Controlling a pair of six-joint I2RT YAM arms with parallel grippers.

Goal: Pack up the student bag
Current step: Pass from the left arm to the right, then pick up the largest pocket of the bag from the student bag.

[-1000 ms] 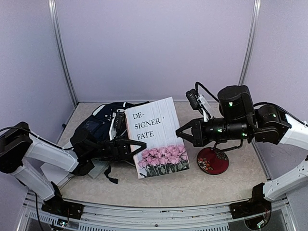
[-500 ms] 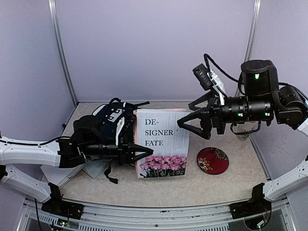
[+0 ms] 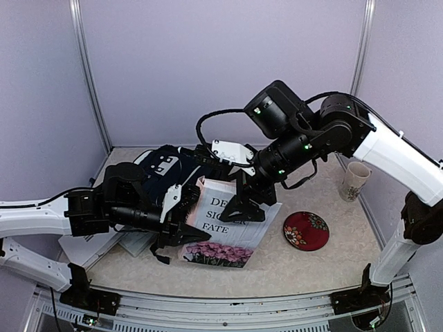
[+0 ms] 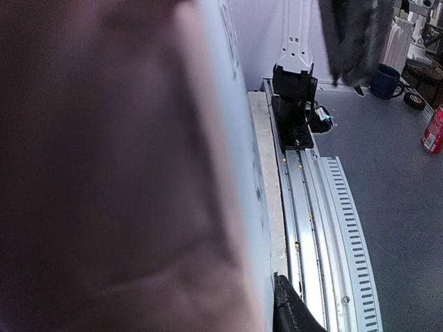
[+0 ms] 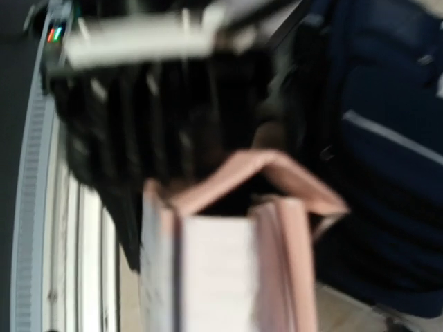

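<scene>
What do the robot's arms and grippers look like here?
The left arm and right arm have white shells and black cylindrical joints; the right carries green lights and a looping black cable. The left gripper and right gripper are black with angular fingers.

Pale lilac wall panels (image 3: 221,62), silver corner posts (image 3: 90,83), beige tabletop (image 3: 311,270), grey floor (image 4: 401,180) beside a metal rail (image 4: 311,221).

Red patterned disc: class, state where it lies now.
In the top view the red disc lies flat on the table, right of the book, in front of the mug.
</scene>
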